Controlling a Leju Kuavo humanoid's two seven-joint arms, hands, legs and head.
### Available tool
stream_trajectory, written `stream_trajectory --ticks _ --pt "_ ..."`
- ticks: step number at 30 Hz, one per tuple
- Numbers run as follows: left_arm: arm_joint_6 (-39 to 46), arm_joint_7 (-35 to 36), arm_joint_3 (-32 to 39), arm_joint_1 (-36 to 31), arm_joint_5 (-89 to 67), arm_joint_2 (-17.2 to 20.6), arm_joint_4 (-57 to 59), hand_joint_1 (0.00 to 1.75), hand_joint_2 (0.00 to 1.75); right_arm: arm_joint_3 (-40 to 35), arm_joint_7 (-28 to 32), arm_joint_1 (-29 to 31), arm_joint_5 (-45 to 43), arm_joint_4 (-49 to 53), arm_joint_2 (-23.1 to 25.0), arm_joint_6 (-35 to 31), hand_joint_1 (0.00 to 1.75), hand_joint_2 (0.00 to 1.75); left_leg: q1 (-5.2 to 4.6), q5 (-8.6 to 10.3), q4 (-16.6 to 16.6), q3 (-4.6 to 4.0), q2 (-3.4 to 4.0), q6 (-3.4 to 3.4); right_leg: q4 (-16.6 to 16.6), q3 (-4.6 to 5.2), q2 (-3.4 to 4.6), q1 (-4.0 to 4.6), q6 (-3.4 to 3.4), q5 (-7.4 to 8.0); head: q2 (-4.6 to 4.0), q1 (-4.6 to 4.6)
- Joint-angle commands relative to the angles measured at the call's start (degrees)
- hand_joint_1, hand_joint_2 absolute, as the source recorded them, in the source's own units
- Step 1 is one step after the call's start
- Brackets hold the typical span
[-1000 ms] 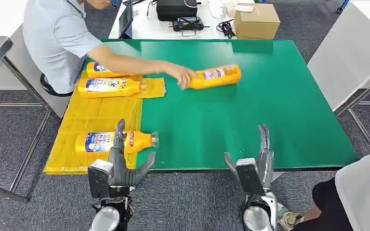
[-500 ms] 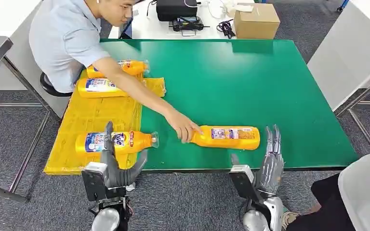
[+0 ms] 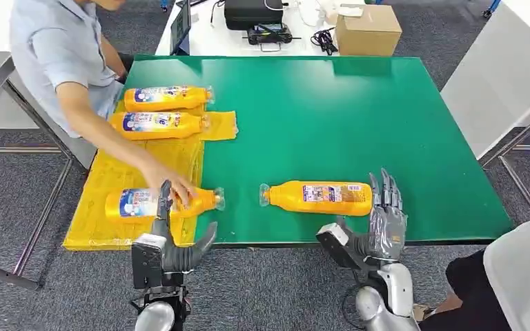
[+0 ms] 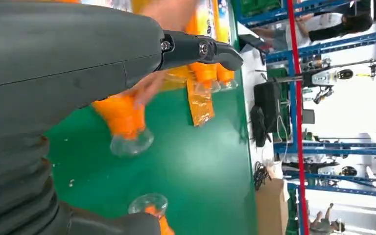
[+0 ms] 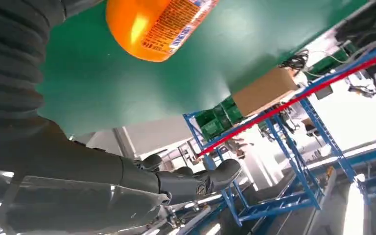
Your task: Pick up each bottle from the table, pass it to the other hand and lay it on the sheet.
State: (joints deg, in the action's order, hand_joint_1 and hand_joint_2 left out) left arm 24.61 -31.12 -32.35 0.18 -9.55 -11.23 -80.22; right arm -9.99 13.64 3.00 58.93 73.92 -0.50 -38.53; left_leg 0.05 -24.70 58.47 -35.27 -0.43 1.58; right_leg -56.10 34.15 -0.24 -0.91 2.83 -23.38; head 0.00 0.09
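While labelled, bottle text stays unreadable.

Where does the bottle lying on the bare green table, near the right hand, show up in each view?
Head view: the bottle lies on its side near the table's front edge, its base by the right hand.
Left wrist view: its clear cap peeks out beside the hand.
Right wrist view: its rounded orange base shows at the top edge.
Shared landmark: the green table.

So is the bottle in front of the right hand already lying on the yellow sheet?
No, that bottle lies on the bare green table, well apart from the yellow sheet and just beside the right hand.
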Motion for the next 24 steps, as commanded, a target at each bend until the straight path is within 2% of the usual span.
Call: stream_trajectory --ticks 1,7,14,24 --pt "-2.66 4.45 -2.51 -5.72 3.61 0.64 6.24 0.00 1.75 -2.51 -1.95 16.63 0.14 -21.80 -2.75 4.32 0.00 1.75 0.02 -0.05 -0.06 0.29 0.31 -0.08 0.07 -0.18 0.29 0.03 -0.12 0.05 0.00 -0.02" --pt "-0.43 4.63 -3.06 -6.80 2.85 0.24 8.63 0.00 1.75 -2.80 0.04 19.55 -0.57 -30.98 -0.51 4.31 0.00 1.75 0.05 0.03 -0.08 0.33 0.17 -0.01 0.10 -0.28 0.10 0.06 -0.11 0.02 0.00 0.00" --pt "-1.10 4.86 -3.92 -7.16 3.42 0.33 9.58 0.00 1.75 -4.86 -0.68 21.19 0.93 -34.76 -0.61 5.31 0.00 1.75 0.05 -0.02 -0.07 0.39 0.14 -0.02 0.08 -0.36 0.11 0.06 -0.12 -0.05 0.00 -0.02" --pt "-0.35 5.07 -4.90 -6.91 1.74 0.75 8.67 0.00 1.75 -7.68 0.83 19.27 -1.29 -30.67 -0.24 7.86 0.00 1.75 0.04 0.00 -0.04 0.25 0.07 -0.02 0.04 -0.24 0.05 0.05 -0.11 -0.04 0.00 0.00"
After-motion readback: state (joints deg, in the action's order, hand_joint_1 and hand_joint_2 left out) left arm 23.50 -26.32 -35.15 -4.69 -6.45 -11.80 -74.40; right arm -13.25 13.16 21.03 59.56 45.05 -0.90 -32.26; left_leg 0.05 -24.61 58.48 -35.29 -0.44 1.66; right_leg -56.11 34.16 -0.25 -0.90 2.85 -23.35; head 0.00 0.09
